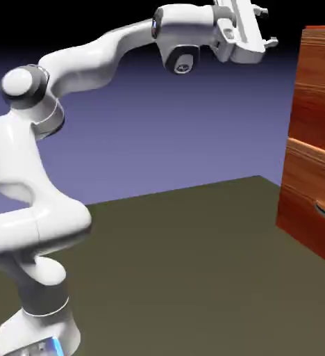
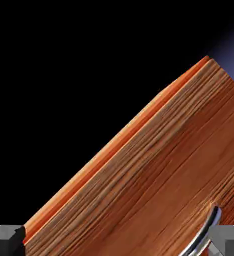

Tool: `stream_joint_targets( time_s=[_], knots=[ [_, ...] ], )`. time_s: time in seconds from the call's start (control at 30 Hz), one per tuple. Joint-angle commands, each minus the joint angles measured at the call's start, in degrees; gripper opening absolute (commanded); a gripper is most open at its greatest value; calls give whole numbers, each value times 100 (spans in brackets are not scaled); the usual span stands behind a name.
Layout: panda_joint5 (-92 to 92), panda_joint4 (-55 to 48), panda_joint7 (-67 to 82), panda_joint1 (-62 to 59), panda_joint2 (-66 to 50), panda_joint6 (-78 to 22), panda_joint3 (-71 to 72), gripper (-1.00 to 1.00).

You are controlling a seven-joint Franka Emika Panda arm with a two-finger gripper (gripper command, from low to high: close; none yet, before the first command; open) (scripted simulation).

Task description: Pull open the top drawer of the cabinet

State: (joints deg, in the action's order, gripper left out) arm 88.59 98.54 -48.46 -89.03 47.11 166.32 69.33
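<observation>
Holding the gripper (image 1: pixel 265 28) high and short of the cabinet (image 1: pixel 315 139), I keep its fingers spread with nothing between them, ready to straddle the handle (image 2: pixel 205 231). The top drawer (image 1: pixel 319 59) sits at the cabinet's upper end, apparently shut. Its front is glossy reddish-brown wood grain, flat and sharp-edged; the handle is a slim curved silver bar.
</observation>
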Motion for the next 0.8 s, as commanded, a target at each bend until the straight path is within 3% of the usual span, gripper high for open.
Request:
stream_joint_targets(
  time_s=[0.0,0.77],
  knots=[
    [205,-145,-14,-208,33,-18,161,0],
    [4685,-3304,-318,-4745,764,-407,3667,0]
  ],
)
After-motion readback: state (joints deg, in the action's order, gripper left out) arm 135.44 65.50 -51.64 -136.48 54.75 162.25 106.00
